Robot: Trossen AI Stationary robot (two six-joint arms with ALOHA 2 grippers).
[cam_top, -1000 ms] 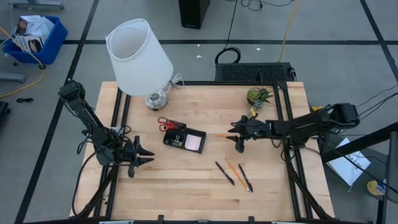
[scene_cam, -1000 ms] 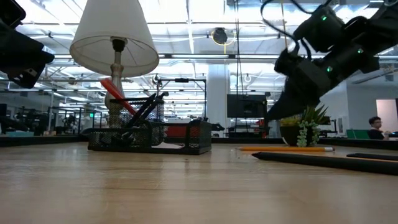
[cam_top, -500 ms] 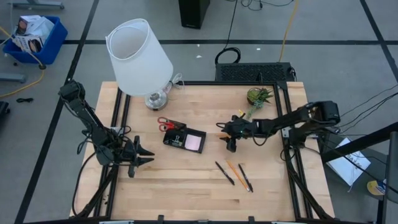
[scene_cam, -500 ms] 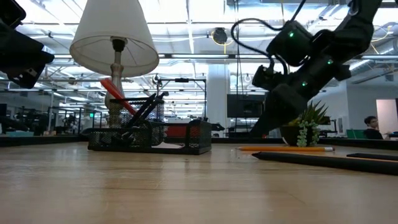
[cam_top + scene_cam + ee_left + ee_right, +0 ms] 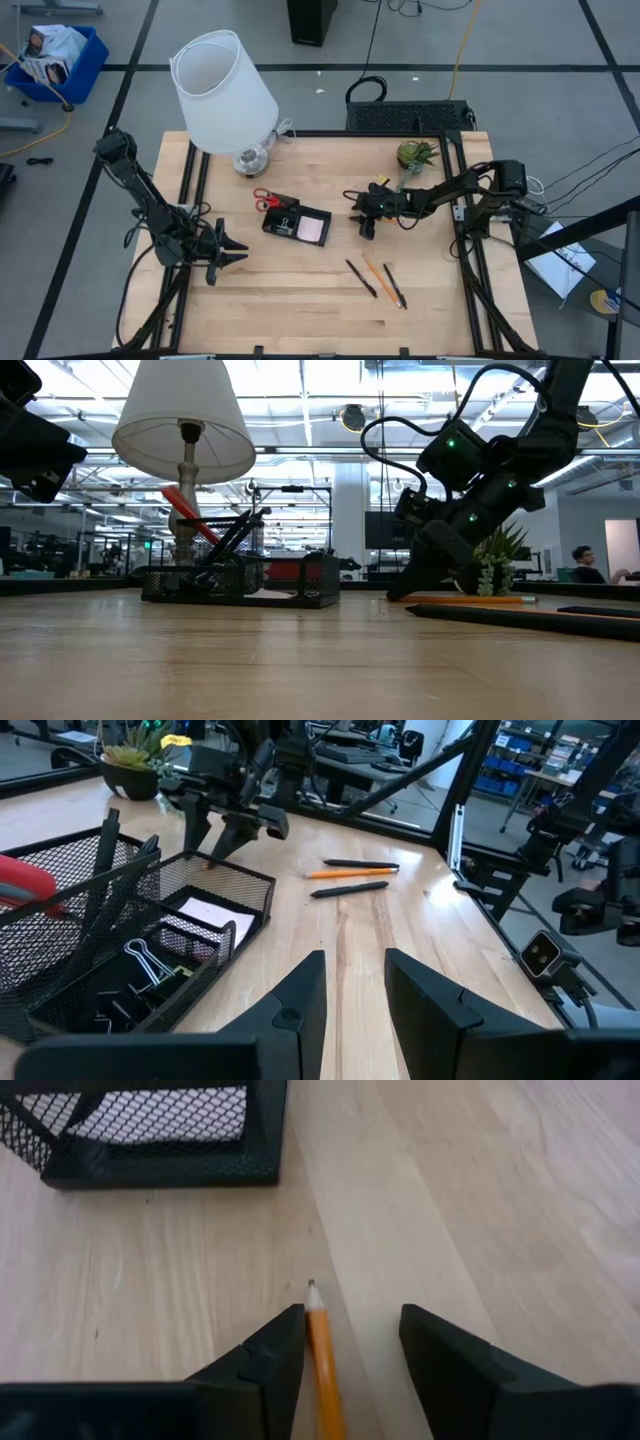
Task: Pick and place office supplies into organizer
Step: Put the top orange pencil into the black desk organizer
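Here, a slim orange wooden pencil [image 5: 322, 1350] is seen lying flat on the pale wooden table [image 5: 300, 310], its sharpened tip pointed toward the black wire-mesh organizer [image 5: 296, 222]. It is framed between the two dark fingers [image 5: 262, 1370] of the right gripper [image 5: 365, 225], which are spread to either side of the shaft; no contact is shown, so nothing is gripped yet. The straddling pose is judged to be an alignment for a pinch across the pencil's width.

In the overhead view, the right gripper is placed just beside the organizer's right end, low over the table, with the arm stretched in from the right edge. The organizer is already loaded: red-handled scissors [image 5: 265, 199] are stood in the taller slotted section, a pink sticky-note pad [image 5: 312, 229] is laid in the lower compartment, and a black binder clip [image 5: 150, 960] is seen on the mesh floor in the left wrist view.

Toward the front of the table, two black pens [image 5: 361, 278] and a second orange pencil [image 5: 374, 273] are left loose, well apart from the organizer. These are judged to be outstanding.

The left gripper [image 5: 225, 251] is parked near the table's left front, fingers apart and empty.

A white shaded lamp [image 5: 222, 92] and a small green potted plant [image 5: 416, 153] are kept at the rear.
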